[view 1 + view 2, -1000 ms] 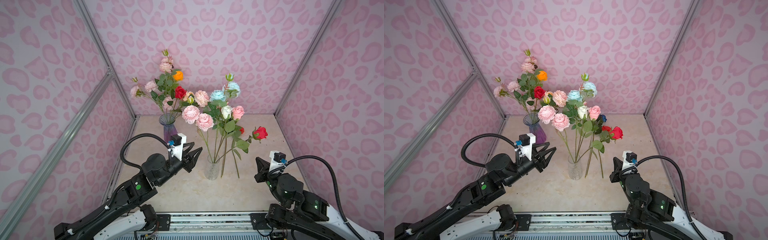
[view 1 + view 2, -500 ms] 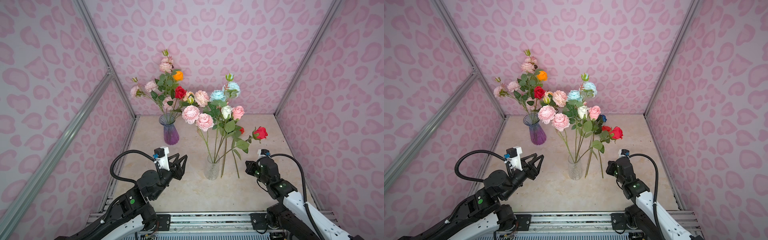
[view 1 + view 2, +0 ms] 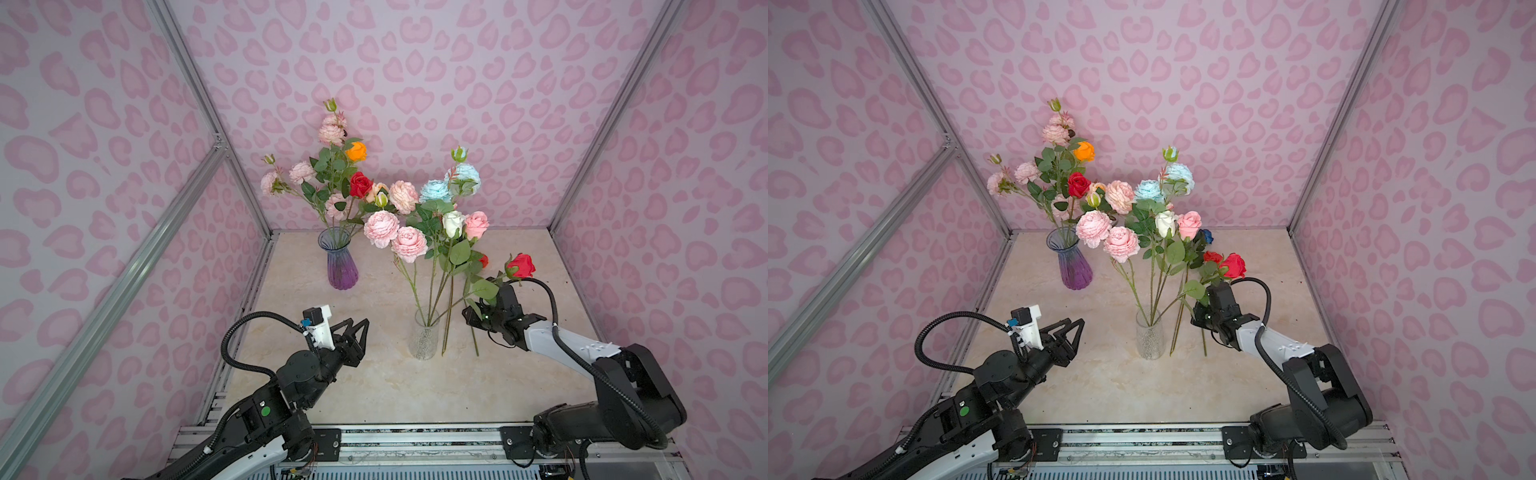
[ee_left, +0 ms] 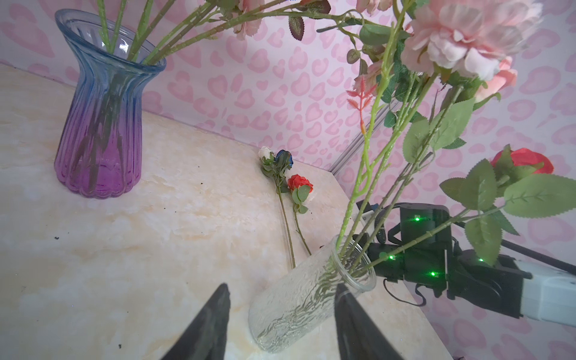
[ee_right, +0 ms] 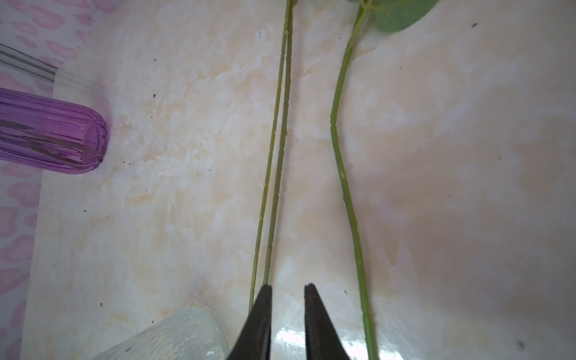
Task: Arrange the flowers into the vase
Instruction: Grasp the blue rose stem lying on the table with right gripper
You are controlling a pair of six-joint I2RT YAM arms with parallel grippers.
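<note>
A smooth table [image 3: 395, 390] with a pale, stone-like pattern is seen in the middle of both top views. It is shut in by pink spotted walls [image 3: 83, 166].

At the lower left, the black left end effector [image 3: 359, 323] is held above the table. Its two pointed fingers are spread wide apart, and nothing is held between them.

Higher up, left of the middle, a ribbed glass purple vase [image 3: 342, 266] is stood upright. It is blue at its flared top and purple at its round bottom. It is filled with flowers [image 3: 332, 174]: soft pink ones, an orange one and a red one on thin green stems.

In the middle, a clear vase [image 3: 424, 338] with a bumpy skin is stood. Pink, light-blue and white blooms [image 3: 409, 243] are held in it.

Just right of it, a few loose flowers [image 4: 299, 183] are left lying flat on the table. In the right wrist view, the right end effector [image 5: 288, 285] is seen close over their stems. Its tips are only a little apart, and nothing is between them.

Since a second ago, the right end effector has been brought leftward, nearer the clear vase. The left end effector has been pulled back a little toward the lower edge. The vases and flowers have not been moved.
</note>
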